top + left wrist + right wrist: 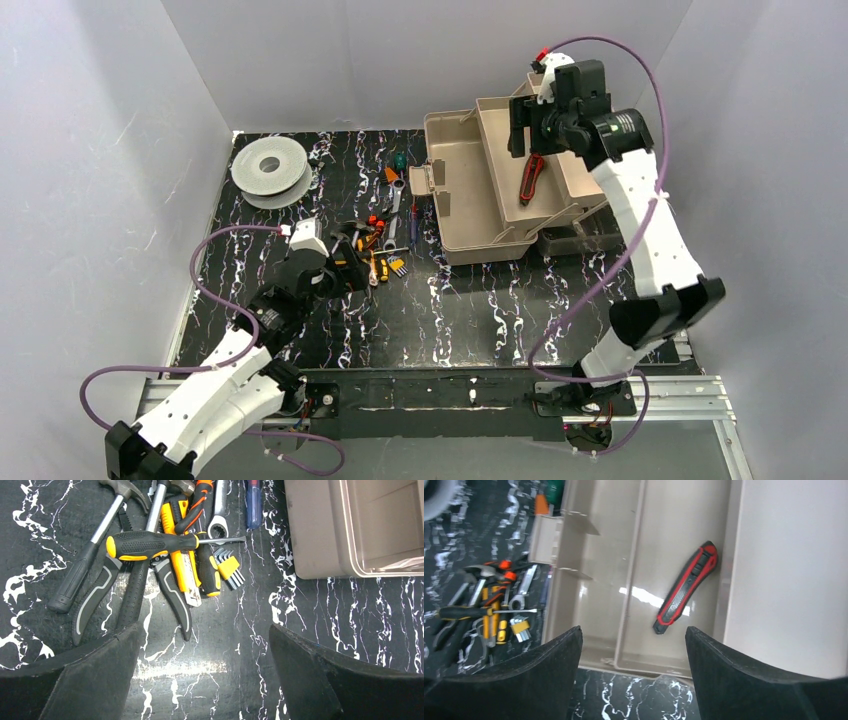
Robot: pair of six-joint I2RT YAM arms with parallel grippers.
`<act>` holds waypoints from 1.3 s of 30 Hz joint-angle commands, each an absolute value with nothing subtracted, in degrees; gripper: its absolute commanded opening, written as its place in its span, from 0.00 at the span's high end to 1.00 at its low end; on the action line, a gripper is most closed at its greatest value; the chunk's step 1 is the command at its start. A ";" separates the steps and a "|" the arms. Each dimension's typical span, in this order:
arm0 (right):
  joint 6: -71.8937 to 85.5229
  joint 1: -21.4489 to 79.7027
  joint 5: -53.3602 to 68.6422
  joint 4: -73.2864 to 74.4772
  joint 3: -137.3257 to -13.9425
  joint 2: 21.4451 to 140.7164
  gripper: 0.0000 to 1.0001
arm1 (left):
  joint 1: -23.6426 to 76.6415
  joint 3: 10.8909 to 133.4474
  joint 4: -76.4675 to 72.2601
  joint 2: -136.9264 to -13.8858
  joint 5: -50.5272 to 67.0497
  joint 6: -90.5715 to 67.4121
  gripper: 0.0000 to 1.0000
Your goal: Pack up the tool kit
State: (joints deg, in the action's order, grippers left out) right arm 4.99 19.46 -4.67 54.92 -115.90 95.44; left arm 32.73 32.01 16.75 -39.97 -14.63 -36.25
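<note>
Toolbox (465, 200) sits open at counter (480, 310) far right, tiered trays spread. Red-black utility knife (686, 587) lies flat in one tray, touching nothing else. Right claw (631, 632) hangs above it, jaws apart, empty. Loose tool pile (165, 555) lies just left of the box: screwdriver, hammer, pliers, hex keys. Left claw (204, 630) hangs just beside the pile, jaws wide apart, empty.
</note>
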 commanded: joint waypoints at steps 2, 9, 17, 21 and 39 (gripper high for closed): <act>5.94 25.97 -4.86 51.34 -112.30 90.19 0.20 | 32.70 34.60 17.37 -41.88 -17.34 -36.77 0.02; 7.50 37.69 -2.45 40.14 -91.48 81.70 0.24 | 32.70 36.13 20.28 -44.07 -21.09 -37.49 0.02; 9.92 47.41 -0.65 33.26 -82.86 83.66 0.30 | 32.59 36.44 26.72 -42.53 -31.38 -44.46 0.02; 10.10 50.25 -2.25 31.60 -83.01 86.01 0.34 | 31.88 37.41 27.73 -45.53 -34.80 -47.27 0.02; 11.77 50.71 -6.18 19.03 -69.58 75.63 0.37 | 15.24 44.32 21.57 -73.48 -11.96 -78.08 0.02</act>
